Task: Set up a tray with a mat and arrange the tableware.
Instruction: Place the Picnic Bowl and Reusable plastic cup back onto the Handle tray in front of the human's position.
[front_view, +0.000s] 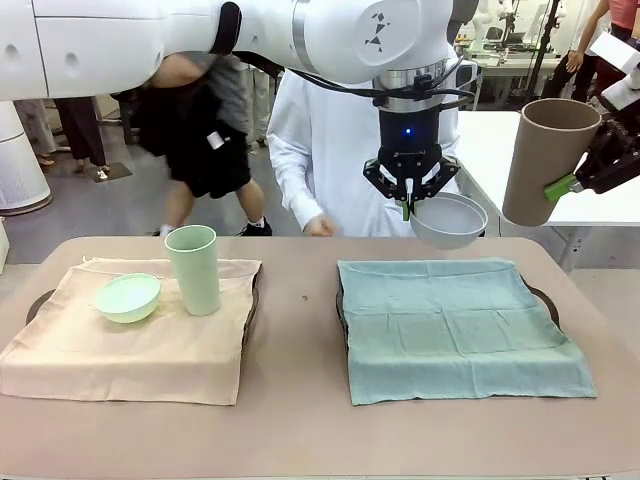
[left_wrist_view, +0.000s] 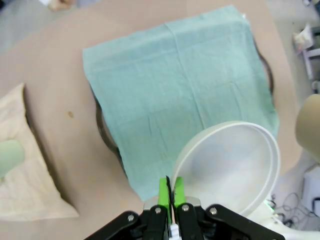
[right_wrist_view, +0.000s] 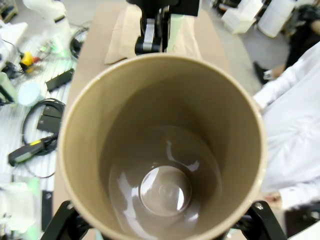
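My left gripper (front_view: 407, 200) hangs above the far edge of the teal mat (front_view: 455, 325), shut on the rim of a pale bluish-white bowl (front_view: 450, 222). In the left wrist view the green pads (left_wrist_view: 163, 192) pinch the bowl's (left_wrist_view: 235, 170) rim over the mat (left_wrist_view: 180, 85). At the far right my right gripper (front_view: 578, 180) is shut on a tan-brown cup (front_view: 545, 160), held tilted in the air beside the table. The right wrist view looks straight into that cup (right_wrist_view: 160, 150). A mint green bowl (front_view: 128, 297) and a pale green cup (front_view: 193, 268) stand on the beige mat (front_view: 130, 350) at the left.
Each mat lies over a dark tray; the right tray's rim (front_view: 543, 297) and the left tray's rim (front_view: 36, 303) peek out. A person in a white coat (front_view: 320, 140) stands at the far side with a hand (front_view: 320, 226) near the table edge. Bare tabletop (front_view: 295, 330) separates the trays.
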